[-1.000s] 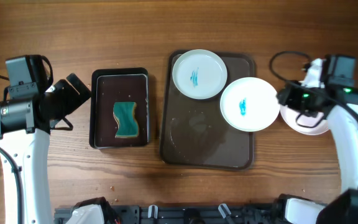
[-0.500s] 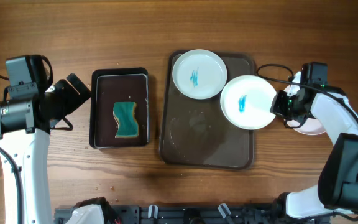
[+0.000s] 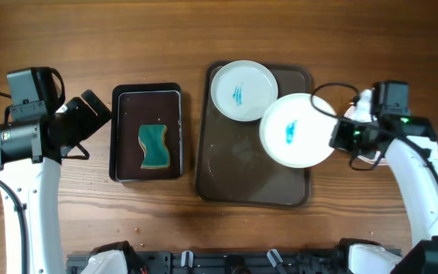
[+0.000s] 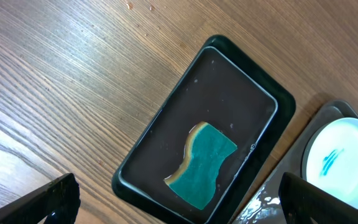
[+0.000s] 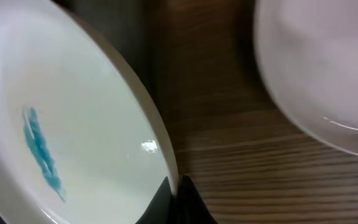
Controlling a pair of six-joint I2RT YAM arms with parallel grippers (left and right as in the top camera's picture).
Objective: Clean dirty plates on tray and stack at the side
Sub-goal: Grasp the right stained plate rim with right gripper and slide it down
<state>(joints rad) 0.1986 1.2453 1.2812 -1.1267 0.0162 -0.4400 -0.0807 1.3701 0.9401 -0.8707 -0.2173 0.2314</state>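
Held plate [image 3: 296, 131] shifted left since earlier frame, now further over tray [image 3: 226, 183], blue smear facing up. Right gripper [image 5: 174, 198] pinched tight on its right rim. Second plate [image 3: 243, 90], smeared, at tray's upper-left corner in overhead view. Third plate [image 5: 328, 62] on table [image 3: 204, 30] beside tray. Left gripper [image 3: 88, 120] spread wide, empty, near black tray [image 3: 116, 137] with sponge [image 3: 155, 146].
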